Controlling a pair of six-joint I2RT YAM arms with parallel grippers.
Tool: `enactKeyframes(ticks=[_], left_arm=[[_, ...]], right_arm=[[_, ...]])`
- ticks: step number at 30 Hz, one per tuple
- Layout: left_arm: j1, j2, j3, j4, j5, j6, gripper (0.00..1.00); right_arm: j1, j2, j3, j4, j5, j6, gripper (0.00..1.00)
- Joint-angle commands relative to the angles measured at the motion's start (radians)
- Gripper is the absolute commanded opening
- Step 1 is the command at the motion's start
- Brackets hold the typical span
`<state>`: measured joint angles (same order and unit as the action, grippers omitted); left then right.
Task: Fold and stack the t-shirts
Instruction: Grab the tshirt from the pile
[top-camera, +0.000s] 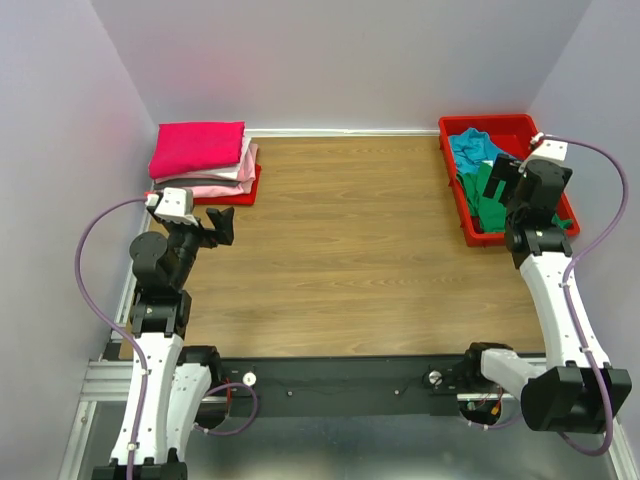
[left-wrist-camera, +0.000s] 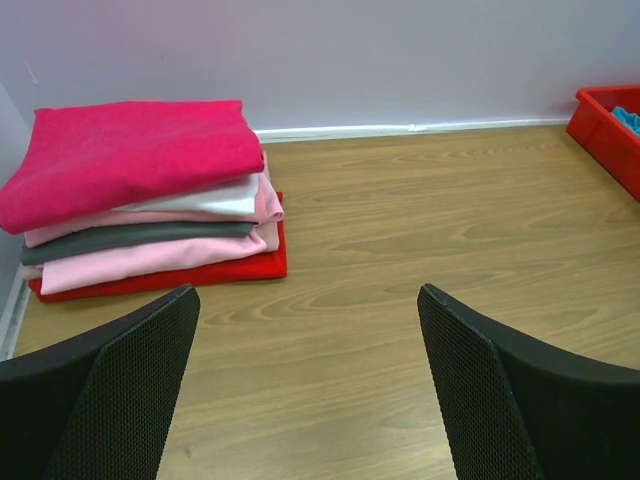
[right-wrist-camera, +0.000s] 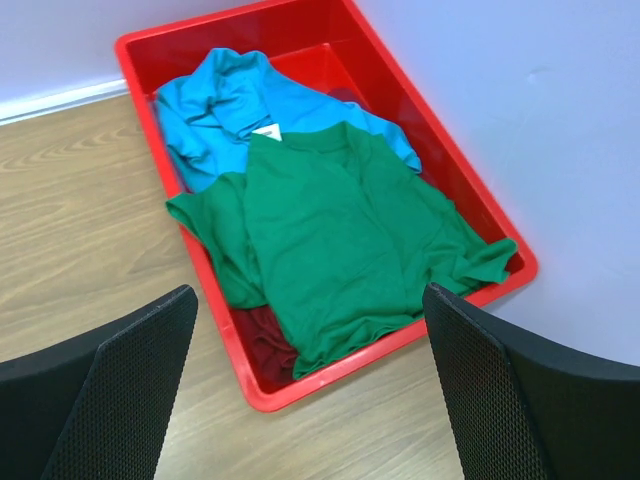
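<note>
Bearing t-shirts (top-camera: 200, 150), wood table (top-camera: 350, 260), lilac walls (top-camera: 340, 60)

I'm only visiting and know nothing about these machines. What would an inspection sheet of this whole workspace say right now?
Surface: wood-grain tabletop, bare in the middle.
Job's things: neat stack of folded t-shirts at the far left, hot pink t-shirt on top. The bright green t-shirt, teal t-shirt and dark red t-shirt lie unfolded in the red plastic bin at the far right.
Clutter: nothing seen.
Grippers: left gripper open, holding nothing, facing the stack. Right gripper open, holding nothing, above the bin.
Cables: a purple cable loops along each arm.
Surroundings: plain pale walls on three sides.
</note>
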<state>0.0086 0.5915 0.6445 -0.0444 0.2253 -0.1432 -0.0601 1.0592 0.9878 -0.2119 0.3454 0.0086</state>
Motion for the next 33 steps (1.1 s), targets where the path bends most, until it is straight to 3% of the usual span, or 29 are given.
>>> enactKeyframes(ticks=[1,5,9,13,16,25,33], left_arm=[[-0.006,-0.024,-0.016,0.034,-0.011,-0.002,0.97],[-0.028,-0.036,-0.019,0.037,-0.018,0.001,0.97],[-0.042,-0.045,-0.026,0.038,-0.030,0.004,0.97],[-0.062,-0.053,-0.029,0.040,-0.035,0.008,0.98],[-0.071,-0.055,-0.034,0.038,-0.037,0.010,0.98],[-0.078,-0.056,-0.040,0.069,-0.044,0.013,0.99],[-0.082,-0.048,-0.043,0.072,-0.043,0.016,0.98]], right_arm=[[-0.003,0.060,0.054,-0.012,0.084,-0.042,1.00],[-0.017,0.105,0.074,-0.038,0.032,-0.149,1.00],[-0.085,0.217,0.162,-0.113,-0.144,-0.145,1.00],[-0.298,0.363,0.312,-0.188,-0.603,-0.101,1.00],[-0.357,0.468,0.379,-0.202,-0.756,-0.098,1.00],[-0.353,0.813,0.659,-0.345,-0.885,-0.111,0.92],[-0.247,0.973,0.684,-0.376,-0.657,-0.136,0.82]])
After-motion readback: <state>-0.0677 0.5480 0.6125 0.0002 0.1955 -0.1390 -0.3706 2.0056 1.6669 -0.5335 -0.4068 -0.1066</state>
